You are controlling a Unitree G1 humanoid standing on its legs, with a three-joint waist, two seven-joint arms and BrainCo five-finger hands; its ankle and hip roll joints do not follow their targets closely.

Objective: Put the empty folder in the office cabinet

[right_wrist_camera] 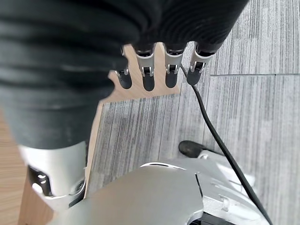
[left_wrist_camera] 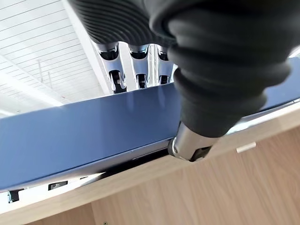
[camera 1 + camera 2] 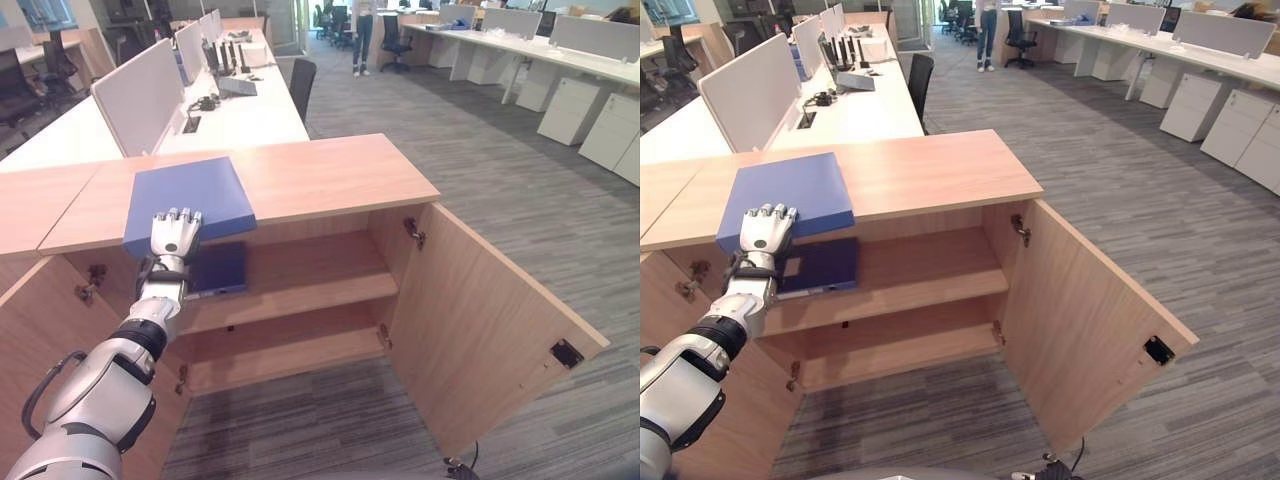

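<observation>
No legible text, label, number or sign was found in any view. The blue folder (image 3: 190,200) on the cabinet (image 3: 330,175) top presented a plain cover without readable marking. A second blue folder (image 3: 218,268) on the upper shelf (image 3: 300,275) showed no readable print. A small pale tag (image 2: 246,147) on the wood, seen from the left wrist, was blank as far as could be told.
</observation>
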